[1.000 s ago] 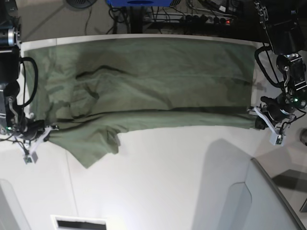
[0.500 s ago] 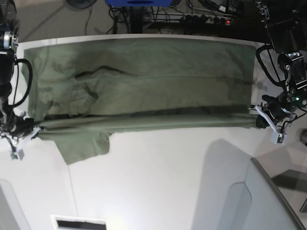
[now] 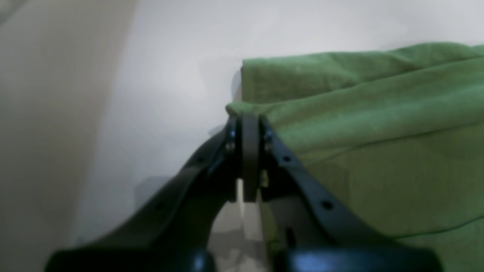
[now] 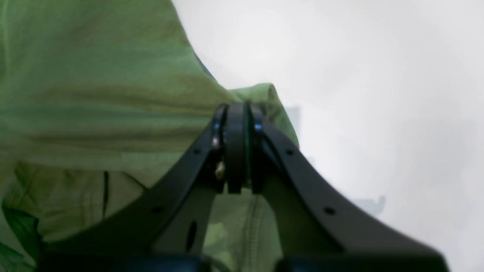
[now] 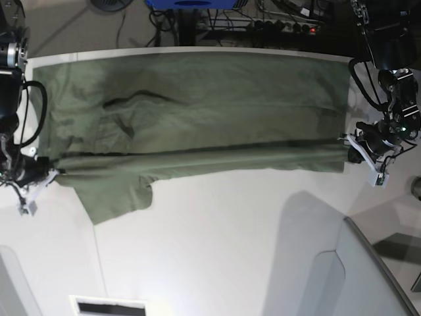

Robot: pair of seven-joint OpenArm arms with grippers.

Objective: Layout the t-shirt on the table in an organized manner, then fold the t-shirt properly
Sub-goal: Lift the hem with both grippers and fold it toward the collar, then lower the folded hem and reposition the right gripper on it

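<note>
The olive-green t-shirt [image 5: 197,112] lies stretched wide across the far half of the white table [image 5: 217,250], its near edge folded over in a long band, with a sleeve [image 5: 115,197] hanging toward me at the left. My left gripper [image 5: 352,153] is shut on the shirt's right corner; the left wrist view shows the jaws closed on a pinch of green cloth [image 3: 245,109]. My right gripper [image 5: 47,176] is shut on the shirt's left corner, with cloth [image 4: 261,92] pinched between closed jaws in the right wrist view.
A grey translucent panel [image 5: 368,276] stands at the near right. A white slotted piece [image 5: 108,306] sits at the near edge. Cables and equipment [image 5: 263,20] lie behind the table's far edge. A thin dark seam [image 5: 97,263] runs down the table at the left.
My right gripper pulled the shirt's left corner outward to the left, stretching the folded edge straighter. My left gripper moved slightly down and away, keeping its hold.
</note>
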